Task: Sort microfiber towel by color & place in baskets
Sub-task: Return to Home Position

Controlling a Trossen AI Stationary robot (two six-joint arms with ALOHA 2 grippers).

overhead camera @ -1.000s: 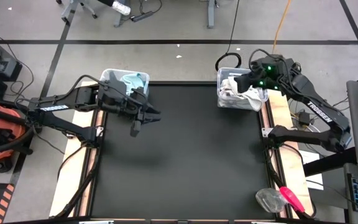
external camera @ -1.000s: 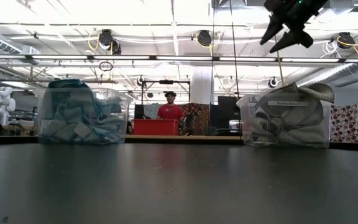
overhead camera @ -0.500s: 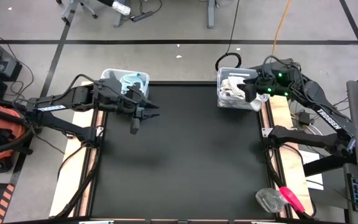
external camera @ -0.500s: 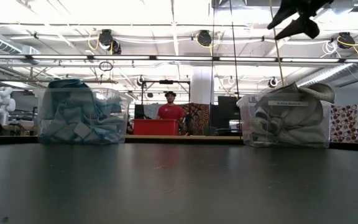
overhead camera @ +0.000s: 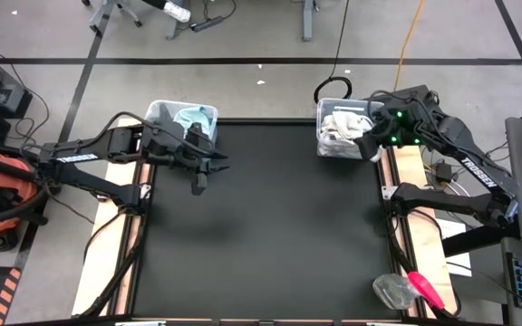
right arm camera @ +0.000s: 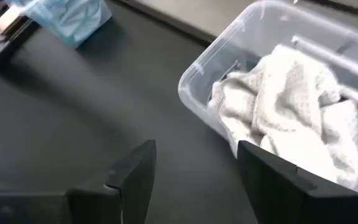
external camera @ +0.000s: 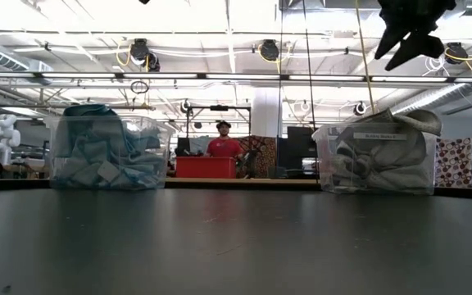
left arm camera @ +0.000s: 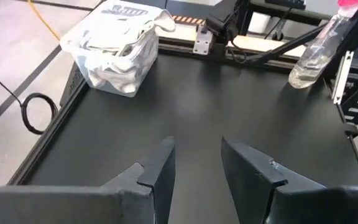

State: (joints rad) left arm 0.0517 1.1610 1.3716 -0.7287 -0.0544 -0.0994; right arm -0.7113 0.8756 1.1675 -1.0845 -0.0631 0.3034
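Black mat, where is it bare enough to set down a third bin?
The middle and near side of the black mat are bare, between the blue-towel bin and gray-towel bin at its far corners. Crowded: beside each bin, where the left gripper and right gripper hang, and the near right corner, by the spray bottle.

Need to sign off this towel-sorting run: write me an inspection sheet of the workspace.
Surface: black table top, no loose towel seen.
Job's things: left basket holds blue towels; right basket holds gray towels.
Clutter: spray bottle by the right edge, far from the baskets.
Grippers: left gripper open, above the table beside the left basket; right gripper open, raised by the right basket.
Cables: black coil and orange cable on the floor.
Surroundings: person in red beyond the table.
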